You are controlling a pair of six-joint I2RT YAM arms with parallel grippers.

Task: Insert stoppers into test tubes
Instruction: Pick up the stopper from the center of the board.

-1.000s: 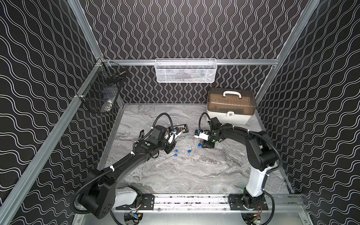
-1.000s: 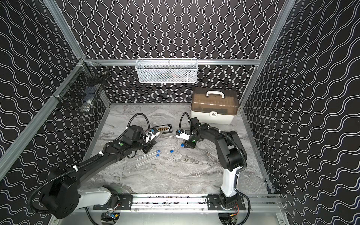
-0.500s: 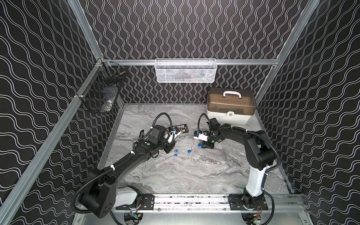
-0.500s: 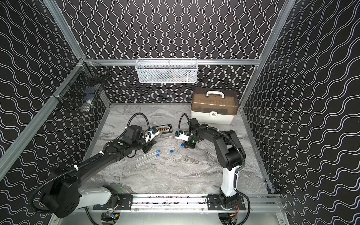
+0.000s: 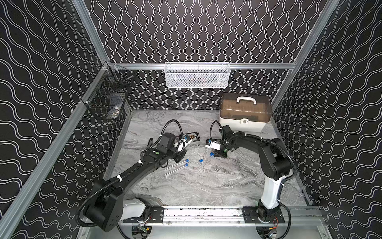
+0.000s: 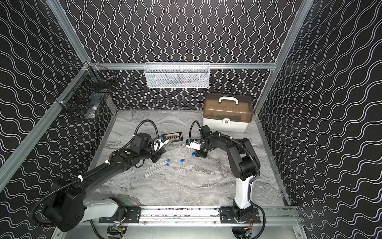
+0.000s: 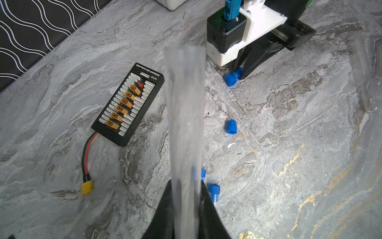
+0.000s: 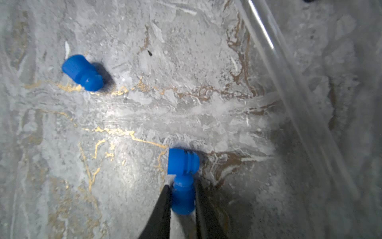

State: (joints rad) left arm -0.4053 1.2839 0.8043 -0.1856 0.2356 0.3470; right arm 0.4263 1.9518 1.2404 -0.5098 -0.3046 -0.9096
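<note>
- Wavy black walls close round a grey marble table (image 5: 206,192), and both arms are reaching in over its middle
- From where I stand the left gripper (image 7: 186,184) is clenched on a clear test tube (image 7: 184,103), held off the marble with its far end pointing at the right arm
- Across from it the right gripper (image 8: 182,185) is down at the table, fingers pressed on either side of one blue stopper (image 8: 183,198) lying on the marble; a second stopper (image 8: 182,161) touches its end
- The step looks to me like picking that stopper up: lift straight so the neighbour isn't dragged along, and keep the narrow stem clear of the fingers. Then line stem and tube mouth up on one axis before pushing, gently, since the tube is thin and slick
- Stoppers, five: the pinched one, its neighbour, a loose stopper (image 8: 81,72) a little to their left, and two already plugging tubes
- Tubes: two stoppered tubes (image 5: 175,165) side by side near the middle, the held one, and a bare tube (image 8: 301,103) just beside the right gripper. A faint streak (image 5: 237,183) at the near right may be the fifth, I can't be sure
- One black board (image 7: 128,103) and one lidded case (image 5: 245,115), far right
</note>
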